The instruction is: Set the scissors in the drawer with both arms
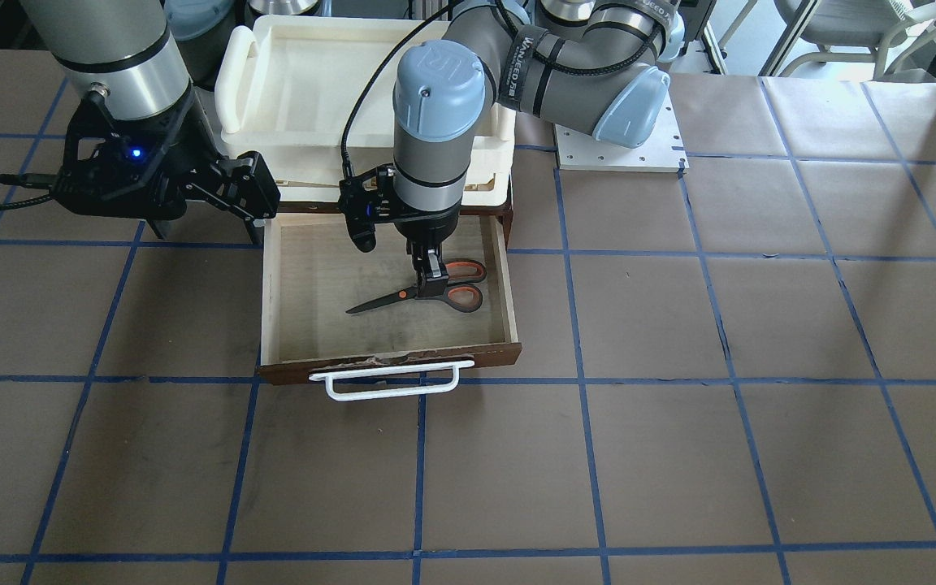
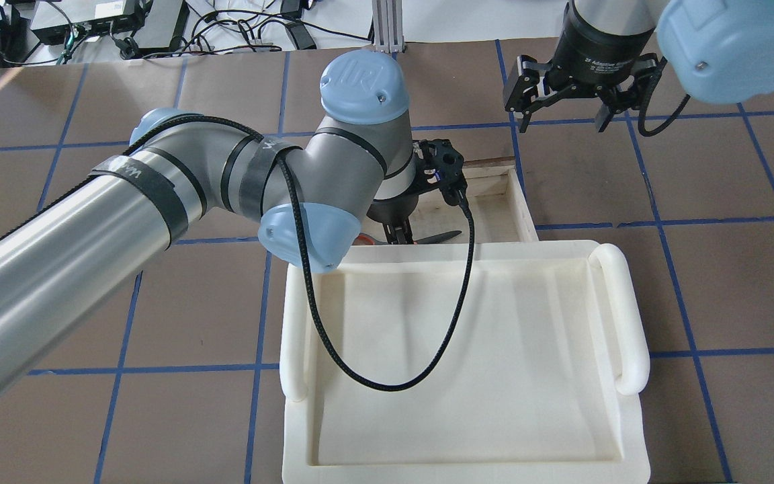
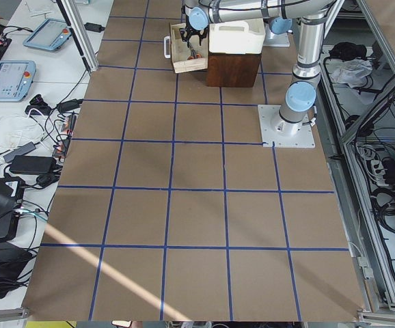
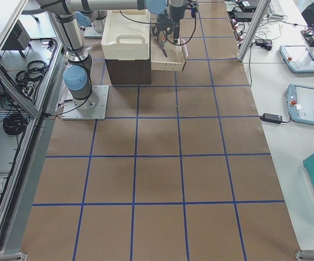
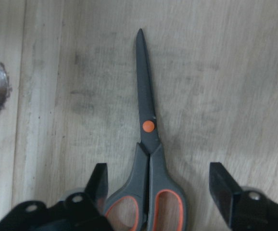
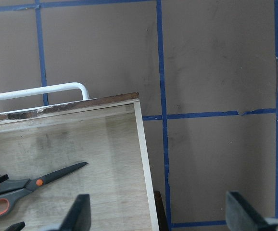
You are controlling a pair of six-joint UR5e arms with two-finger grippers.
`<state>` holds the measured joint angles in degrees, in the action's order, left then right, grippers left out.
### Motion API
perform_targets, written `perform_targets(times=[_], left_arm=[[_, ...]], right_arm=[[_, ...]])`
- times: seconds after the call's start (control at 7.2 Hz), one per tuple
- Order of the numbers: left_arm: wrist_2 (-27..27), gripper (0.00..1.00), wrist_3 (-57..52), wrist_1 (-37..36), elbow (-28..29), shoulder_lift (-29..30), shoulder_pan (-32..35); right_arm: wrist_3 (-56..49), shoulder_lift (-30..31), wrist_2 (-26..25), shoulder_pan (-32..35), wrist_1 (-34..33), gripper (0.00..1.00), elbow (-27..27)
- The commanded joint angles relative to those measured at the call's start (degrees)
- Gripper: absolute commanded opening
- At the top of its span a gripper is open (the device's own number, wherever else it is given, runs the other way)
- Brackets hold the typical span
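Up front, the white bar handle (image 1: 391,382) fronts an open dark reddish-brown wooden drawer (image 1: 270,301), where the small grey-handled, orange-lined scissors (image 1: 387,301) lie flat on the pale floor, blades closed. Just above them the left arm's black two-finger gripper (image 1: 432,286) hangs with fingers spread either side of the handles, clamping nothing. Light, stiff and thin, the pair looks best pinched across the neck by the orange pivot, the metal blades likely being slick. Beside the drawer's far corner the right gripper (image 2: 562,119) hovers, fingers apart; behind sits a cream-white plastic tray (image 1: 232,89).
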<state>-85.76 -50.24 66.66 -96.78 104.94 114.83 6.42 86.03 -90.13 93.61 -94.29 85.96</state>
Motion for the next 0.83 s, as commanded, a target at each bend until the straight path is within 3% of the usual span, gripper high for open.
perform_targets(times=[0.0,0.28,0.69], left_arm=[[0.2,0.86,6.0,0.0,0.8,-2.2,-0.5],[-0.2,0.95,12.9,5.5,1.0,-4.4,-5.5],[-0.7,0.95,22.9,12.2,6.7,-7.4,-13.1]], right_arm=[[0.0,-0.1,-0.1,0.0,-1.2,1.0,0.0],[0.0,0.1,-0.2,0.1,-1.2,1.0,0.3],[-0.1,0.1,-0.1,0.2,-1.2,1.0,0.1]])
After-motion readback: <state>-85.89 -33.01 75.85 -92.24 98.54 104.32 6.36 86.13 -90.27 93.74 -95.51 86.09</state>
